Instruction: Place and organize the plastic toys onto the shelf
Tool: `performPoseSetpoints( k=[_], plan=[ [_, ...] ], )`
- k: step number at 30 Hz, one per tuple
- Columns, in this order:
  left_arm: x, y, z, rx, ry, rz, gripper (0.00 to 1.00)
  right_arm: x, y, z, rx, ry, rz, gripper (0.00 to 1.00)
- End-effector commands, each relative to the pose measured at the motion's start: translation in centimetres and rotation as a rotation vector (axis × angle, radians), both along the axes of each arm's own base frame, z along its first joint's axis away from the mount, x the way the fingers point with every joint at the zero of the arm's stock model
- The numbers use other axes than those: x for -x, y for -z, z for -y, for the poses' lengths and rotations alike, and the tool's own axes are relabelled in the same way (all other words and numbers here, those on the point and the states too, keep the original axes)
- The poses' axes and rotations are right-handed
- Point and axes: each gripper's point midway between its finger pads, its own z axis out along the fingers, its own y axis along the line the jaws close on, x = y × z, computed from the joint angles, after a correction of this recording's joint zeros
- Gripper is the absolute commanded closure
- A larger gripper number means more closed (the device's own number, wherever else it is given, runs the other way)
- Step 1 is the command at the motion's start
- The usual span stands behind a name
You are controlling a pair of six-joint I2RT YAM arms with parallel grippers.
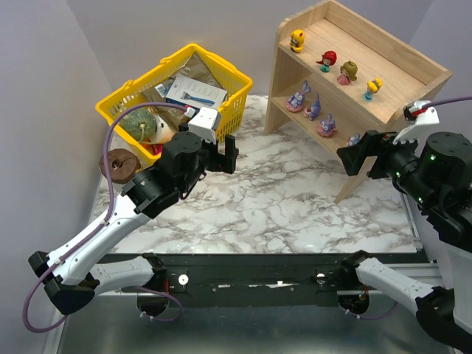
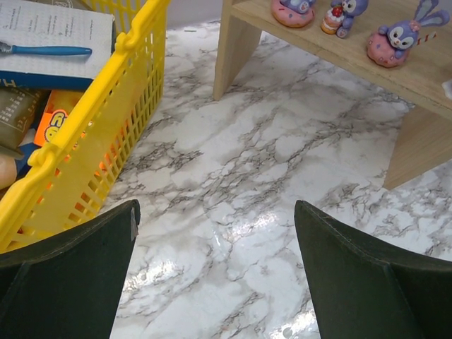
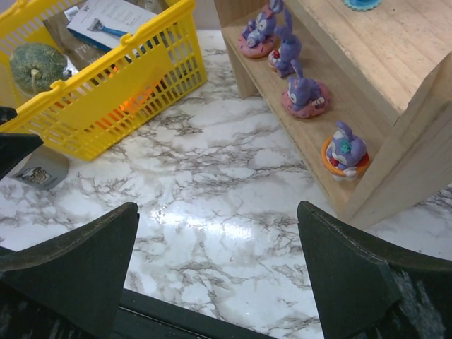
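- Your left gripper [image 2: 215,275] and right gripper [image 3: 215,275] both gape wide, holding nothing.
- The plastic toys [image 1: 347,72] — 4 per tier — stand on the shelf [image 1: 391,63].
- Check the spacing; if you tidy, nudge only the outermost purple toy [image 3: 345,150], close to the front edge, slowly.

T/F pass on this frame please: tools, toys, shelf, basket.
1. The left tool and right tool are both open and empty. True.
2. Four purple toys stand on the shelf's lower tier. True.
3. The upper tier is bare. False: four small toys stand there.
4. The gourd sits on the shelf. False: the gourd lies in the basket.
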Motion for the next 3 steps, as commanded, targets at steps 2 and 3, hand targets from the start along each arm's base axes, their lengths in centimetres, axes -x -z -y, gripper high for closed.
performPoseSetpoints(
  k=[2,3],
  plan=[
    [0.11,-1.20,-1.28,0.010,-0.047,0.015,0.01,0.06,0.18,0.68,0.001,0.037,0.004,0.00],
    [0.04,-1.52,-1.46,0.014,-0.058,0.020,0.01,0.01,0.08,0.67,-0.001,0.037,0.008,0.00]
  ],
)
